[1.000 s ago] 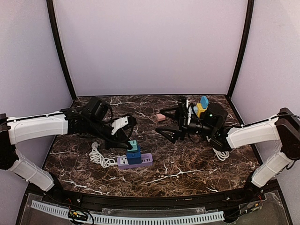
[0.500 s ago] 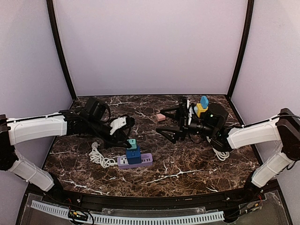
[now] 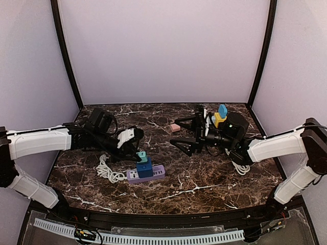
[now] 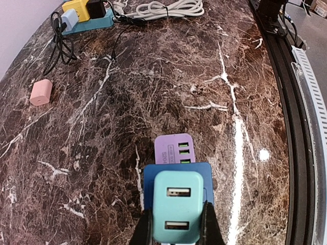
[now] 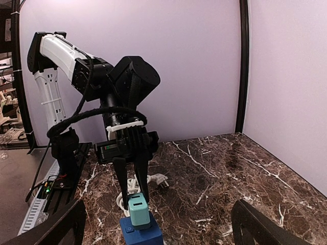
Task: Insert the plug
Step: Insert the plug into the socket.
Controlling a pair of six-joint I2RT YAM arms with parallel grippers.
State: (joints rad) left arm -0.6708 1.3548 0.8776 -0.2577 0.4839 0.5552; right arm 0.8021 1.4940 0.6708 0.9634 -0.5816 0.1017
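Shows teal plug (image 4: 178, 205) clamped by its flat sides in left gripper (image 4: 176, 227); likely light, rigid, slick. Right gripper (image 3: 176, 132) splayed, empty.

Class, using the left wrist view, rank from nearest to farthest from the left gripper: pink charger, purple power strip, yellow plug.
1. Purple power strip, just ahead of the left gripper.
2. Pink charger, off to the left, mid-table.
3. Yellow plug, far top-left corner.
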